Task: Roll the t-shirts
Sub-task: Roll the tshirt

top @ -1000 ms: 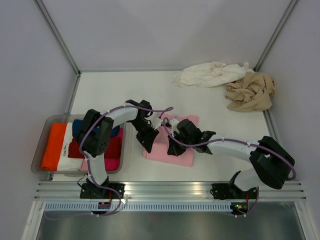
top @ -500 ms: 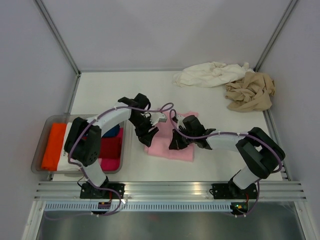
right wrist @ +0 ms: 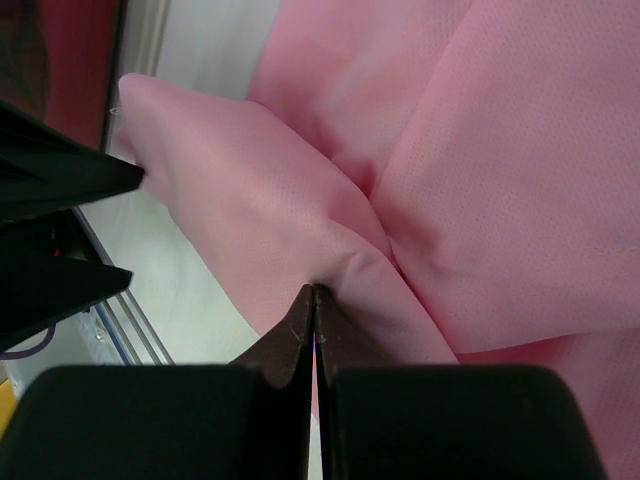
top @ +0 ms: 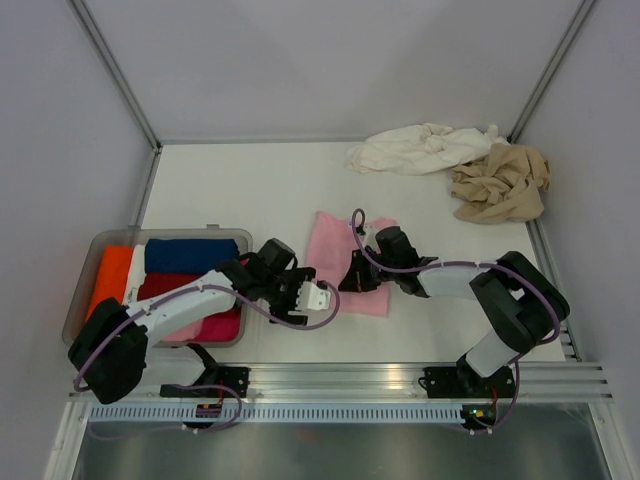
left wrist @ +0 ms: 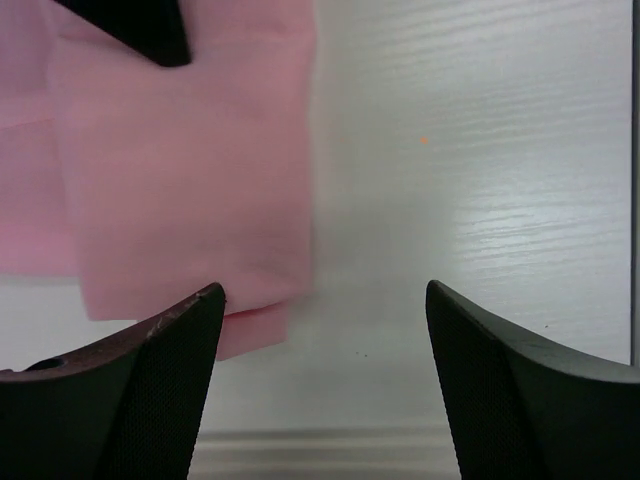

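Two grippers sat near pink t-shirt point(top: 330, 240), folded flat on table point(top: 250, 190), long side running near to far. Right gripper point(top: 358, 274) was on it, fingers together, pinching raised fold. Left gripper point(top: 318, 297) was just beside shirt's near-left corner, on tray point(top: 90, 262) side, fingers wide apart, holding nothing. Right arm was closer, but left gripper would likely take hold next. Cream t-shirt point(top: 415, 148) and tan t-shirt point(top: 500, 185) lay bunched far right.

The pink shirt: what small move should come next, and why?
Probably the left gripper should move onto the pink shirt's near-left edge and close on it: the right gripper's jaws are shut on the cloth, while the left gripper stands open beside the shirt's edge, holding nothing.
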Available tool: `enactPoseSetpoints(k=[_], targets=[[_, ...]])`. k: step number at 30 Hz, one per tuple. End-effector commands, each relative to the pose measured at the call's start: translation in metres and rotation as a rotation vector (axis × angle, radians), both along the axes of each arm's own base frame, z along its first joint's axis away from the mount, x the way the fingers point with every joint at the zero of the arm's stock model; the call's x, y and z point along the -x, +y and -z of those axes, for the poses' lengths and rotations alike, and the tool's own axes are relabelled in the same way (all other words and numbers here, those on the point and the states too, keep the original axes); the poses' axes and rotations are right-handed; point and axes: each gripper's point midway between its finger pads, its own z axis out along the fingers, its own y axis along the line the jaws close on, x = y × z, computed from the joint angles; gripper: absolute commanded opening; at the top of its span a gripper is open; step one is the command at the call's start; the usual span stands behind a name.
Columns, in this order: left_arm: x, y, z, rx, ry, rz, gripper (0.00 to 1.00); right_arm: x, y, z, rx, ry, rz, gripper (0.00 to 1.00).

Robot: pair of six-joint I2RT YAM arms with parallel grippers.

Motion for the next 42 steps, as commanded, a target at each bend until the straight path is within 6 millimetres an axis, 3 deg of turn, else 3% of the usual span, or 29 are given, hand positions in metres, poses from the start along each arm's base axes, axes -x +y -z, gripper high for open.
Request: enactPoseSetpoints(k=[1, 3, 9, 11, 14, 15, 17, 18, 20, 21, 22, 26, 30, 32, 33, 34, 39, 42], targets=[[-0.025, -0.016, -0.009, 0.037, -0.257, 0.088, 0.86, -0.005, 0.008, -0.012, -0.062, -0.034, -0.011, 0.0], [-0.03, -0.019, -0.002, 0.009, -0.297, 0.091, 0.92, -0.005, 0.007, -0.013, -0.064, -0.036, -0.012, 0.0], [-0.037, -0.015, 0.016, -0.046, -0.313, 0.081, 0.91, -0.003, 0.007, -0.016, -0.074, -0.044, -0.02, 0.0], [-0.032, -0.012, 0.025, -0.059, -0.297, 0.099, 0.9, -0.001, 0.007, -0.016, -0.075, -0.043, -0.031, 0.0], [-0.028, -0.009, 0.036, -0.081, -0.27, 0.105, 0.8, -0.001, 0.007, -0.018, -0.072, -0.056, -0.044, 0.01], [-0.028, -0.009, 0.038, -0.087, -0.265, 0.101, 0.68, 0.0, 0.006, -0.021, -0.07, -0.063, -0.049, 0.02], [-0.034, -0.008, 0.043, -0.108, -0.263, 0.07, 0.54, -0.003, 0.005, -0.027, -0.057, -0.103, -0.064, 0.04], [-0.037, -0.009, 0.043, -0.111, -0.262, 0.056, 0.41, -0.002, 0.0, -0.029, -0.027, -0.115, -0.059, 0.08], [-0.044, -0.012, 0.042, -0.121, -0.25, 0.015, 0.27, -0.006, -0.007, -0.034, 0.021, -0.185, -0.084, 0.14], [-0.045, -0.013, 0.041, -0.123, -0.242, 0.003, 0.07, -0.001, -0.015, -0.038, 0.059, -0.188, -0.092, 0.23], [-0.045, -0.011, 0.043, -0.135, -0.217, -0.02, 0.03, -0.008, -0.021, -0.042, 0.113, -0.26, -0.108, 0.27], [-0.035, -0.01, 0.03, -0.105, -0.062, -0.052, 0.02, -0.006, -0.049, -0.052, 0.303, -0.387, -0.169, 0.37], [-0.018, -0.004, 0.021, -0.08, 0.091, -0.057, 0.02, 0.013, -0.062, -0.065, 0.44, -0.582, -0.3, 0.42], [-0.015, -0.001, 0.017, -0.068, 0.148, -0.071, 0.02, 0.024, -0.07, -0.059, 0.479, -0.641, -0.351, 0.44], [-0.013, -0.001, 0.016, -0.061, 0.171, -0.077, 0.02, 0.026, -0.072, -0.069, 0.472, -0.723, -0.378, 0.45], [-0.011, -0.002, 0.014, -0.045, 0.2, -0.083, 0.02, 0.033, -0.079, -0.059, 0.488, -0.736, -0.408, 0.47], [-0.011, -0.001, 0.006, -0.034, 0.255, -0.106, 0.02, 0.05, -0.075, -0.076, 0.437, -0.932, -0.496, 0.57], [-0.012, -0.002, 0.003, -0.023, 0.276, -0.112, 0.02, 0.056, -0.077, -0.061, 0.504, -0.935, -0.539, 0.61]])
